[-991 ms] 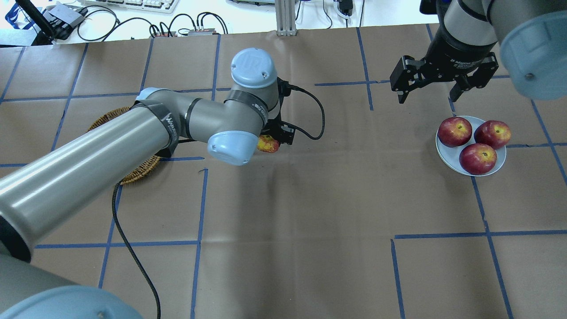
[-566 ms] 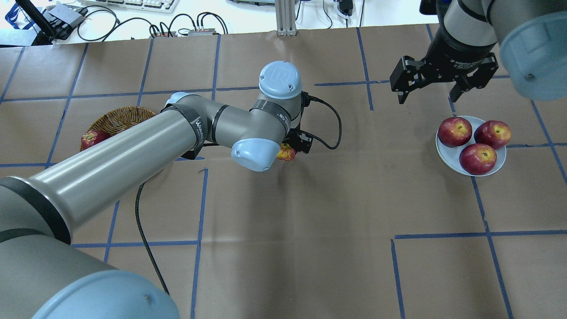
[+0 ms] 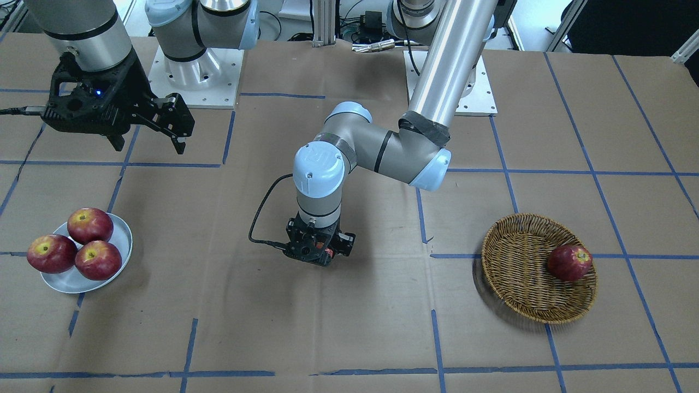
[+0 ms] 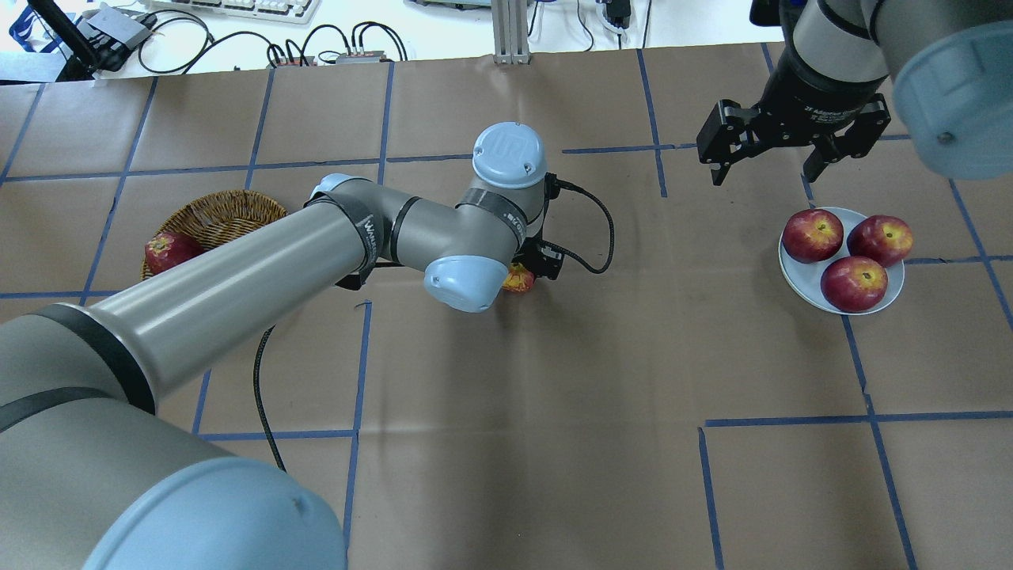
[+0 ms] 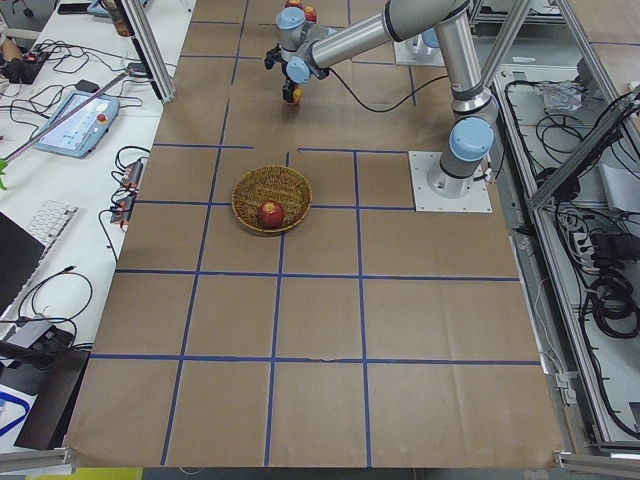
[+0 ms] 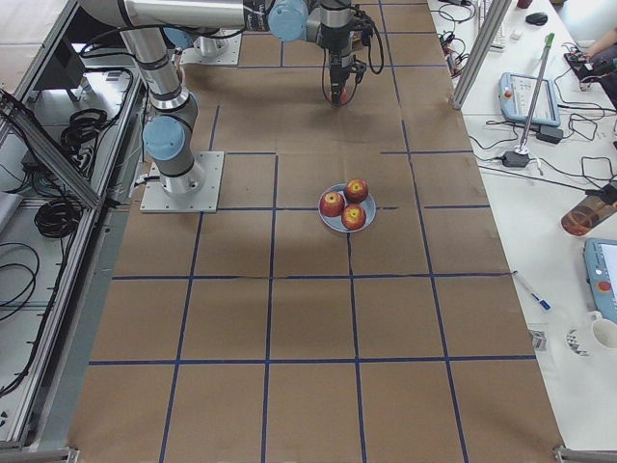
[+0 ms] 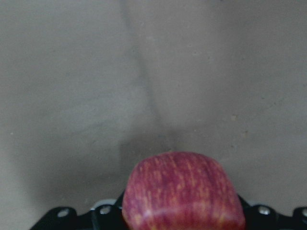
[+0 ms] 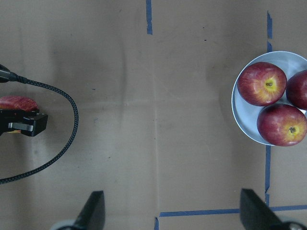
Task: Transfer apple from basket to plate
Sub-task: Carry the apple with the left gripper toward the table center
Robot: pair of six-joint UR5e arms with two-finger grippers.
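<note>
My left gripper (image 4: 529,271) is shut on the pale pinkish-red streaky apple (image 4: 519,279) and holds it low over the middle of the table, between basket and plate. The apple fills the bottom of the left wrist view (image 7: 184,191) and shows in the right wrist view (image 8: 17,103). The wicker basket (image 4: 229,210) lies to the left, also seen in the front view (image 3: 519,284). The pale plate (image 4: 795,279) lies at the right, and in the front view (image 3: 71,282). My right gripper (image 4: 764,170) is open and empty, behind the plate.
One dark red apple (image 3: 569,262) lies in the basket. Three dark red apples (image 4: 853,283) fill most of the plate (image 8: 242,115). A black cable (image 4: 589,237) loops from the left wrist over the table. Blue tape lines cross the brown paper.
My left arm has carried the apple rightward from beside the basket toward the table's middle, uncovering the basket and its dark apple. The right arm has not moved.
</note>
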